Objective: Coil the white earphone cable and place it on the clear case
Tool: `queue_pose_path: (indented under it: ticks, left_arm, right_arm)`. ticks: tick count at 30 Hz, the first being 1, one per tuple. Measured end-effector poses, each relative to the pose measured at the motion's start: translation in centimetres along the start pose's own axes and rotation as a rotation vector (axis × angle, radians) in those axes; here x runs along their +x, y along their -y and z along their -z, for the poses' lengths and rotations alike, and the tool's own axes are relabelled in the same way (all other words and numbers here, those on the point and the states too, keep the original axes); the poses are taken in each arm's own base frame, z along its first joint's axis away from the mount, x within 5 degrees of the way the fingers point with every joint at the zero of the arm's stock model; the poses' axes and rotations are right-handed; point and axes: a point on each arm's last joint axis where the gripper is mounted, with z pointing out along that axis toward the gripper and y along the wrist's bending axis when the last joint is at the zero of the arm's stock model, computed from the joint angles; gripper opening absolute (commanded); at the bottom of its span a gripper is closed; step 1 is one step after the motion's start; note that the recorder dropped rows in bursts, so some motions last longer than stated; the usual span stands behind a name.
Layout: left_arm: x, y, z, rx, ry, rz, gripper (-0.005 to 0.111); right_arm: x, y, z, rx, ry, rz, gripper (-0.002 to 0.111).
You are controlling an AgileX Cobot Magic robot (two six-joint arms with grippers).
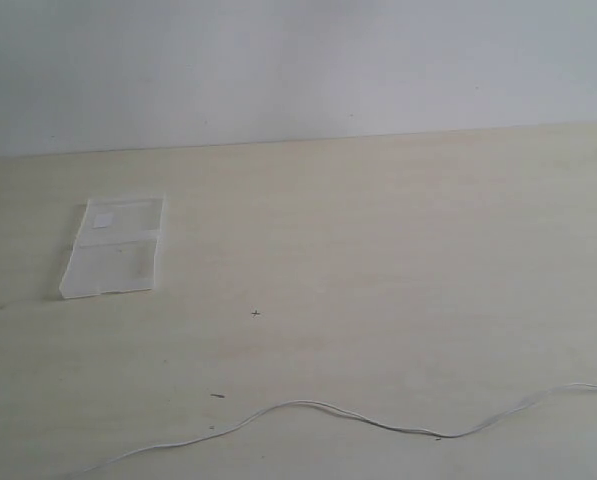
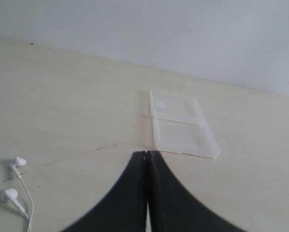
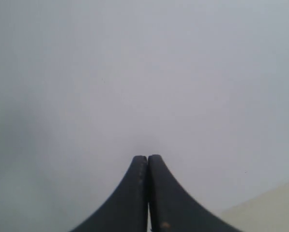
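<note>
The white earphone cable [image 1: 318,407] lies stretched in a wavy line along the front of the pale wooden table. Its two earbuds [image 2: 14,181] rest side by side on the table in the left wrist view. The clear case [image 1: 113,247] lies flat at the back left, a small white square label near its far end. The same case [image 2: 180,123] lies just beyond my left gripper [image 2: 147,153], whose black jaws are pressed together with nothing between them. My right gripper [image 3: 147,157] is shut too, empty, and faces the grey wall. Neither gripper shows in the exterior view.
A grey wall [image 1: 298,60] rises behind the table's far edge. A small dark cross mark [image 1: 255,313] sits mid-table, and a few dark specks [image 1: 217,396] lie near the cable. A corner of the tabletop [image 3: 275,208] shows in the right wrist view.
</note>
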Motion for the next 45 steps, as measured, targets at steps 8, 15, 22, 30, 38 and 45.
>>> queue_pose_path:
  ticks: [8,15,22,30,38,45]
  left_arm:
    - [0.0,0.0,0.0,0.000,0.000,0.000,0.000]
    - [0.0,0.0,0.0,0.000,0.000,0.000,0.000]
    - [0.0,0.0,0.0,0.000,0.000,0.000,0.000]
    - [0.0,0.0,0.0,0.000,0.000,0.000,0.000]
    - [0.0,0.0,0.0,0.000,0.000,0.000,0.000]
    - [0.0,0.0,0.0,0.000,0.000,0.000,0.000]
  right_arm:
    - [-1.5,-0.6,0.1,-0.075,0.151,-0.161,0.000]
    - [-1.4,-0.6,0.1,-0.073,0.137,-0.202,0.000]
    - [-0.8,-0.4,0.1,-0.051,0.074,-0.208,0.000]
    - [-0.3,-0.3,0.0,-0.033,0.024,-0.212,0.000]
    - [-0.3,-0.3,0.0,-0.034,0.019,-0.233,0.000]
    - [-1.6,-2.4,-2.6,-0.020,-0.344,0.226,0.000]
